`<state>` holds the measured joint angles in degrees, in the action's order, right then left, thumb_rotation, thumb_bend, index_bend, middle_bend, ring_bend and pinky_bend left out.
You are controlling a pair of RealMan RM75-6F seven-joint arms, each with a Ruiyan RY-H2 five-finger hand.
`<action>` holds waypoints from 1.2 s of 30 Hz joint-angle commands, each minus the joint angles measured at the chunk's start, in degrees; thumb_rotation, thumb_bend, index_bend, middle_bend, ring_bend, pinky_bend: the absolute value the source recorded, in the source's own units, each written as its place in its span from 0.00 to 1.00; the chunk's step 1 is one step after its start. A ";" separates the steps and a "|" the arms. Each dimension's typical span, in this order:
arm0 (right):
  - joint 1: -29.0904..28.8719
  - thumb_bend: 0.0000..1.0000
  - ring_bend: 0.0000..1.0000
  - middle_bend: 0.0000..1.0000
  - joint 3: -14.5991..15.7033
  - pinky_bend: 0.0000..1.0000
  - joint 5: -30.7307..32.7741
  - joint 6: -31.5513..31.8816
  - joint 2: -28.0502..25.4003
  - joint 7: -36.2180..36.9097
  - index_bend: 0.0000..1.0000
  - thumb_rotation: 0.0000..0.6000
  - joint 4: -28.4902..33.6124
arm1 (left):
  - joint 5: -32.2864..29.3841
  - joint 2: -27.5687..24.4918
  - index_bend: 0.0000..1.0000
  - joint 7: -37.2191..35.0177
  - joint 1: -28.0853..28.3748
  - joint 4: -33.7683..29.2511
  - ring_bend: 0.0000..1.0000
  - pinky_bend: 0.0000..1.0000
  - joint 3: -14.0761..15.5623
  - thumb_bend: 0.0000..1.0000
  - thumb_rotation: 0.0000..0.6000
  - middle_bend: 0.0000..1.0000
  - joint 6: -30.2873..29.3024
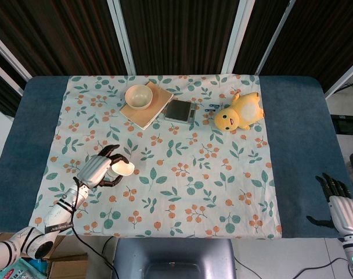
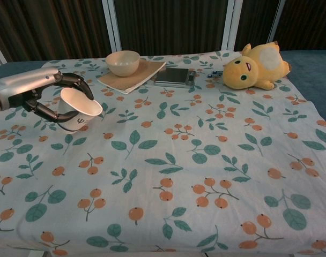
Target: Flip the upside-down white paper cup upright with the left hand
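My left hand [image 2: 42,93] [image 1: 100,169] holds the white paper cup [image 2: 77,110] [image 1: 122,168] above the left part of the floral cloth. The cup is tilted, its open mouth facing up and to the right, and dark fingers [image 2: 72,80] wrap its side. Whether the cup's base touches the cloth I cannot tell. My right hand [image 1: 339,200] shows only in the head view, at the bottom right beyond the cloth, fingers spread and holding nothing.
A beige bowl [image 2: 123,62] sits on a tan board [image 2: 143,72] at the back left. A grey scale [image 2: 175,76] lies beside it, and a yellow plush toy [image 2: 256,67] lies at the back right. The floral cloth [image 2: 206,160] covers the blue table [image 1: 298,128].
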<state>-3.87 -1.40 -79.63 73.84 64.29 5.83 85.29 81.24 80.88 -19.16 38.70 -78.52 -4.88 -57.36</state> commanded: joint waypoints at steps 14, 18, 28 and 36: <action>-0.66 0.14 0.00 0.00 -0.13 0.00 0.78 -1.16 -0.57 -1.41 0.00 1.00 1.08 | 0.14 10.09 0.12 -22.67 -3.77 16.10 0.00 0.08 -0.02 0.41 1.00 0.14 -0.04; -0.69 0.14 0.00 0.00 -0.12 0.00 0.94 -1.29 -0.48 -1.38 0.00 1.00 0.99 | 1.07 9.30 0.01 -24.11 -3.88 16.15 0.00 0.07 0.05 0.40 1.00 0.00 -0.55; -0.74 0.14 0.00 0.00 -0.15 0.00 0.72 -1.10 -0.45 -1.03 0.00 1.00 0.51 | 3.94 0.31 0.00 -21.76 -7.70 7.82 0.00 0.05 0.89 0.40 1.00 0.00 -8.02; 0.90 0.14 0.00 0.00 -0.68 0.00 -1.54 4.56 0.99 -0.15 0.00 1.00 -1.37 | 2.63 -14.90 0.00 10.96 -18.47 -4.17 0.00 0.00 6.43 0.38 1.00 0.00 -17.99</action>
<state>-3.64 -1.84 -80.30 76.64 64.43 5.15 84.92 85.37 74.02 -27.56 27.49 -75.45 -1.90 -68.80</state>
